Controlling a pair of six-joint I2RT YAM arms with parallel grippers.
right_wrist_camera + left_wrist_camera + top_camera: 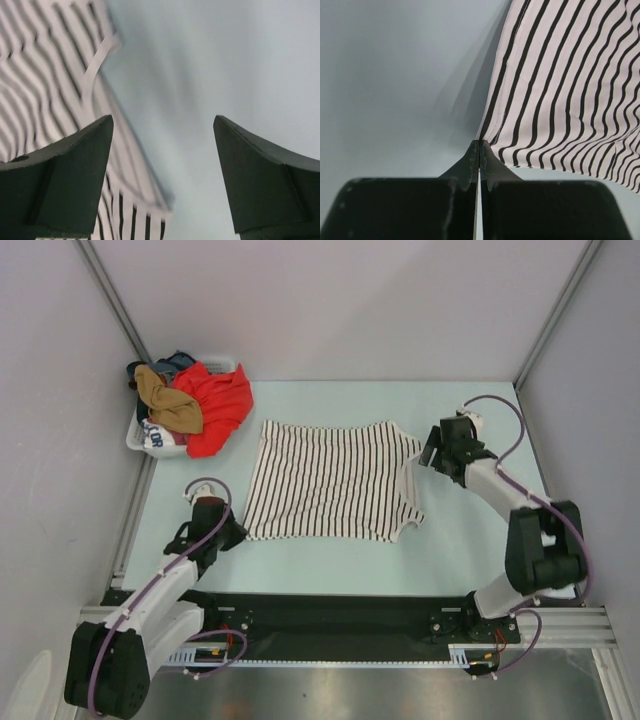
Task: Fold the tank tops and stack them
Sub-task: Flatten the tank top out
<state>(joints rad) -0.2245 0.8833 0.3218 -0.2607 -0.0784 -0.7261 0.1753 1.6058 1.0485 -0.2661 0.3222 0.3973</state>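
Tan top (165,400) lies crumpled in the basket (133,440) at ten o'clock, among other clothes. Left gripper (479,150) is pinched fully closed on the striped top (330,480) at its seven o'clock hem corner. That top lies flat mid-table. It looks light and limp, likely to sag and crease, so corners and hems seem the best holds. Right gripper (162,122), at the top's three o'clock strap edge, stands wide apart, holding nothing, one finger over the cloth.
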